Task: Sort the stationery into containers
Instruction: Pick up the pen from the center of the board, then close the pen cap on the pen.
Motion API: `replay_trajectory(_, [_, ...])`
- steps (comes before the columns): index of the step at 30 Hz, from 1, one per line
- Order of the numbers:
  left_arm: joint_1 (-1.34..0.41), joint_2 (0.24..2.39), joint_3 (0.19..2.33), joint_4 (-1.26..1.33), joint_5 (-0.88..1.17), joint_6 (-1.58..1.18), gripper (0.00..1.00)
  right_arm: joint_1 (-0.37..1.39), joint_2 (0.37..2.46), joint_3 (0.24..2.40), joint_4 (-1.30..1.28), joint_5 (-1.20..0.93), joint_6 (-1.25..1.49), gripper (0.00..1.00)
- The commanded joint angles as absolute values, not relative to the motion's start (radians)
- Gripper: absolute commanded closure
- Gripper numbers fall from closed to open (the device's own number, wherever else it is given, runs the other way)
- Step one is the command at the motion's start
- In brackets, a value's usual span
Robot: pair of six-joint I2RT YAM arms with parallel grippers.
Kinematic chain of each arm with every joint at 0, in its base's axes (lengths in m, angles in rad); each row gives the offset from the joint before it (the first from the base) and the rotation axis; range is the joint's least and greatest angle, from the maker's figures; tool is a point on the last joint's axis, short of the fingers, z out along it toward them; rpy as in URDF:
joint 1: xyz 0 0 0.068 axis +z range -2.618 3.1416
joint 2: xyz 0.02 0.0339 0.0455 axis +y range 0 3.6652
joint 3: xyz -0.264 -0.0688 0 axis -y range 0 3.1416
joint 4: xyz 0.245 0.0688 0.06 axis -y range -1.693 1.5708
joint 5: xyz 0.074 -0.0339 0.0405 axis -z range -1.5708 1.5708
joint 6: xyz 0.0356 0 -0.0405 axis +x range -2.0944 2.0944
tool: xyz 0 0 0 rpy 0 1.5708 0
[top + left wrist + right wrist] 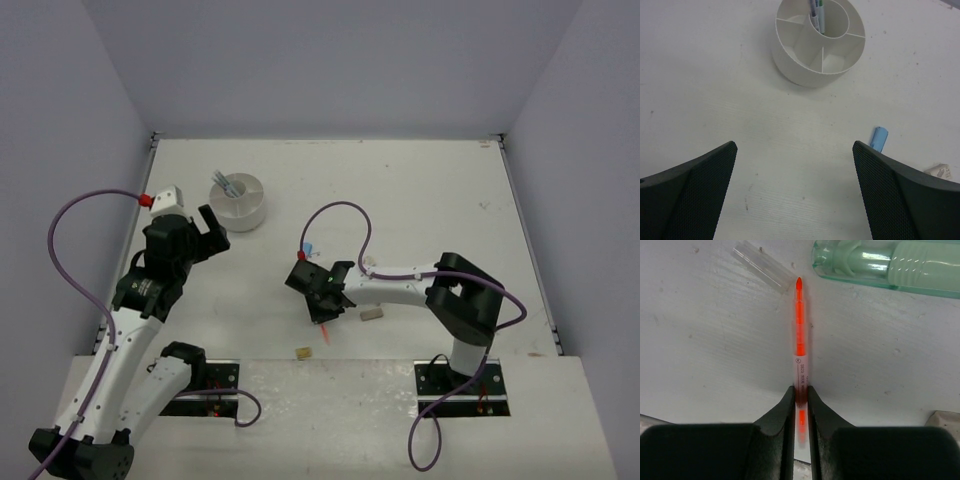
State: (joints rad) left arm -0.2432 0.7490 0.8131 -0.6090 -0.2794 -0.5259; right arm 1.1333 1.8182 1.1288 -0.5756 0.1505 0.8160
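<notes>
One pen matters here: your right jaws are pinched on the red pen (799, 330), a thin, smooth plastic stick on the table (420, 190), its long axis running straight out ahead of them. The round white tub (237, 200), walled into compartments, sits well off to the far left, nearer your left arm (160, 265), whose jaws gape wide with nothing in them.

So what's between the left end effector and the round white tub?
Only bare white tabletop between left end effector and round white tub: left wrist view.
</notes>
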Motion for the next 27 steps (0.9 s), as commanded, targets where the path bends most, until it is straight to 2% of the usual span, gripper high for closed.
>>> replay_trajectory(1, [-0.239, 0.751, 0.818, -0.58, -0.27, -0.488, 0.0, 1.14, 1.842, 1.124, -0.617, 0.233, 0.859, 0.99])
replay_trajectory(4, [-0.242, 0.761, 0.819, -0.585, -0.264, -0.501, 0.0, 1.14, 1.811, 1.099, -0.635, 0.255, 0.866, 1.0])
replay_trajectory(9, [-0.266, 0.823, 0.836, -0.656, -0.299, -0.613, 0.01, 1.147, 1.609, 1.047, -0.628, 0.265, 0.841, 1.0])
replay_trajectory(12, [-0.379, 0.848, 0.822, -0.687, -0.384, -0.775, 0.01, 1.148, 1.46, 1.016, -0.631, 0.264, 0.814, 1.0])
replay_trajectory(15, [-0.571, 0.88, 0.825, -0.749, -0.525, -0.997, 0.02, 1.147, 1.321, 1.002, -0.668, 0.294, 0.807, 1.0])
replay_trajectory(20, [-0.865, 1.079, 0.881, -0.907, -0.669, -1.457, 0.03, 1.109, 1.154, 0.997, -0.824, 0.422, 0.802, 1.0])
replay_trajectory(23, [-0.927, 1.257, 0.985, -1.033, -0.669, -1.648, 0.06, 1.05, 1.073, 0.959, -0.842, 0.432, 0.784, 1.0])
replay_trajectory(27, [-0.957, 1.482, 1.145, -1.075, -0.616, -1.706, 0.13, 0.997, 1.01, 0.9, -0.842, 0.425, 0.775, 1.0])
